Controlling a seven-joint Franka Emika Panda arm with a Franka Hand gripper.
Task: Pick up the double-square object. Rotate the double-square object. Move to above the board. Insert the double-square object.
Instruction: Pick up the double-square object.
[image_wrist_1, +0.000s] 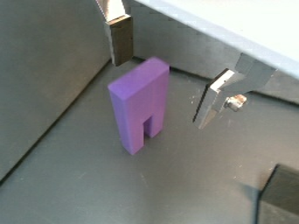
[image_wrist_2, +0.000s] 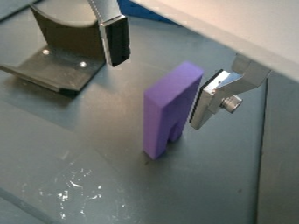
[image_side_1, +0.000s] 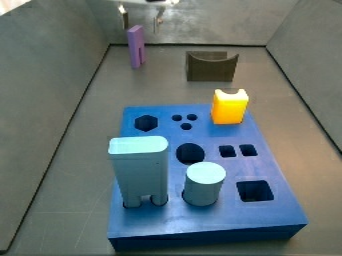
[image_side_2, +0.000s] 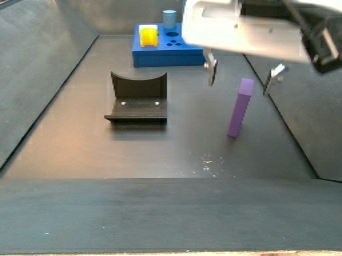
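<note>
Robot lab test cell, grey walled bin floor (image_side_2: 160, 150), fixture (image_side_2: 136, 98), blue board (image_side_1: 201, 215)

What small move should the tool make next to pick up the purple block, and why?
Probably lower the tool a little further, then close it. In both wrist views its fingers are open on either side of the upright purple block, not touching it, and they reach only its upper part. A side view shows the block standing on the floor, far from the blue board.
</note>
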